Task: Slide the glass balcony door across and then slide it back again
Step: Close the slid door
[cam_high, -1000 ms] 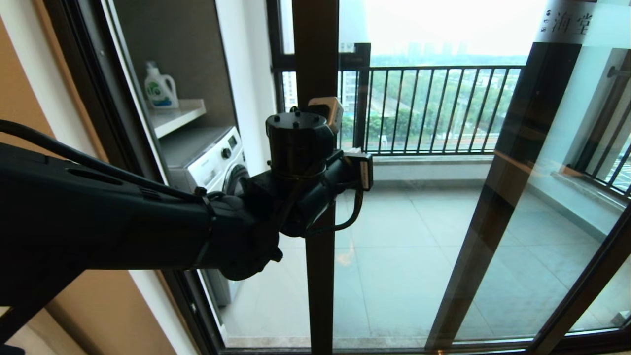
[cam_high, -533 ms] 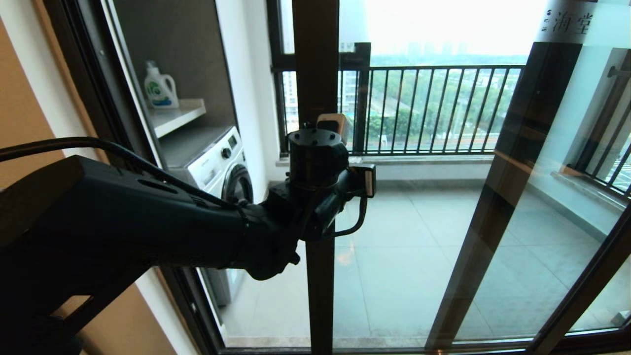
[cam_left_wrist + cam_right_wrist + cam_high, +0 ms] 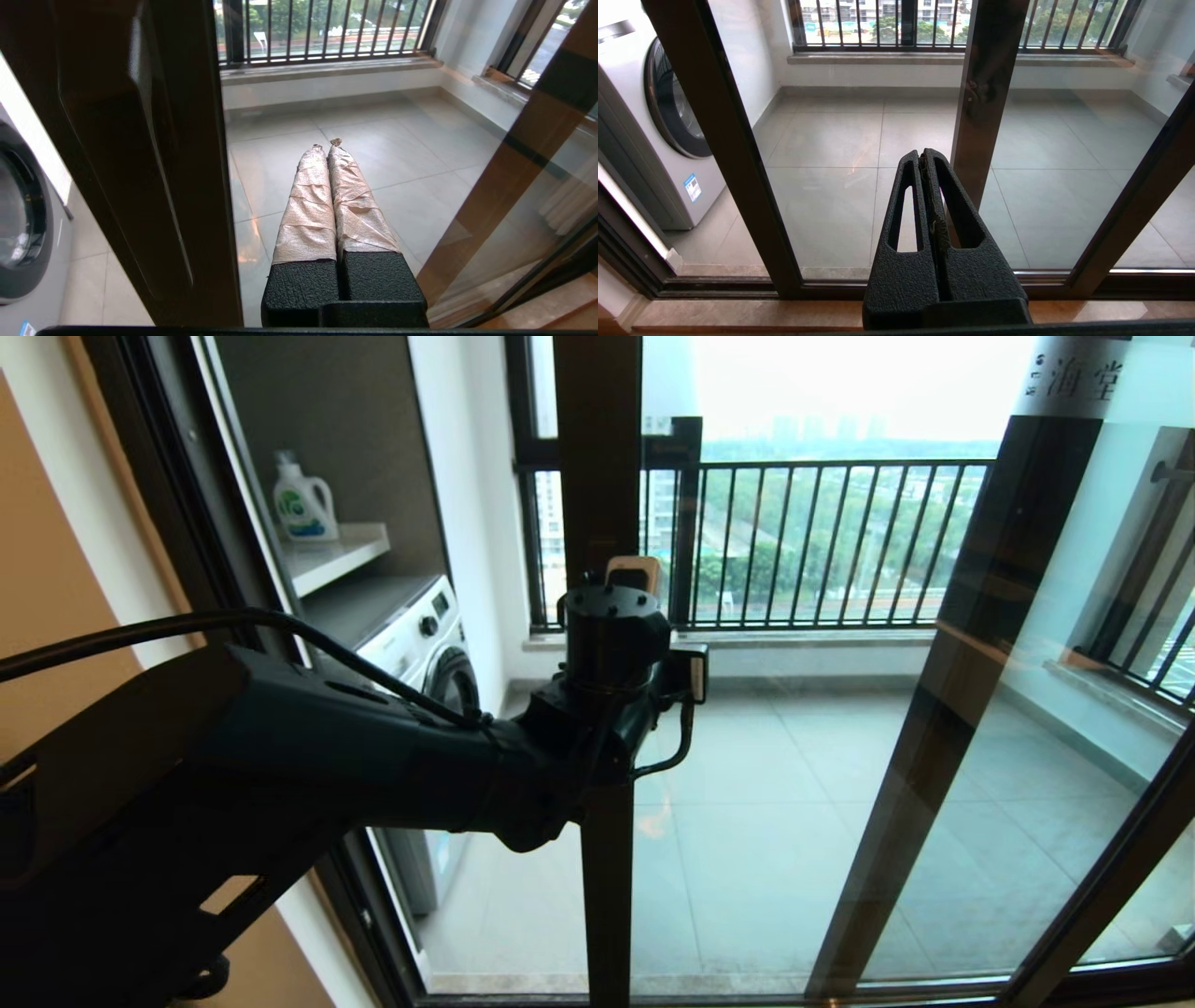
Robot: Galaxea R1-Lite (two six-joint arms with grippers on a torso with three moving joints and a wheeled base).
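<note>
The door (image 3: 597, 476) stands partly slid: its dark brown upright runs top to bottom near the middle of the head view, with an open gap to its left, where the washer (image 3: 411, 635) and a shelf (image 3: 336, 555) holding a detergent bottle (image 3: 303, 504) show unglazed. To the right of the upright lies the door's glass. A second dark-framed panel (image 3: 971, 663) leans across the right of the head view, with a frosted strip (image 3: 1074, 378) bearing Chinese characters at its top.

Left arm: reaches from lower left across the head view, wrist directly in front of the door's upright. The left gripper (image 3: 327, 144) has its fingers (image 3: 308, 200) pressed together along their full length, wrapped in tan tape, holding nothing. In the left wrist view they lie just beside the upright, on the glass side, tips pointing out toward the balcony floor (image 3: 397, 154). Whether the tips touch the glass cannot be told. The handle (image 3: 121, 154), a long dark bar on the upright, is beside the fingers and not gripped.

Right gripper (image 3: 923, 156): fingers closed, empty, pointing at the glass low down, short of the door's lower frame. Railing (image 3: 822, 537) visible beyond.
</note>
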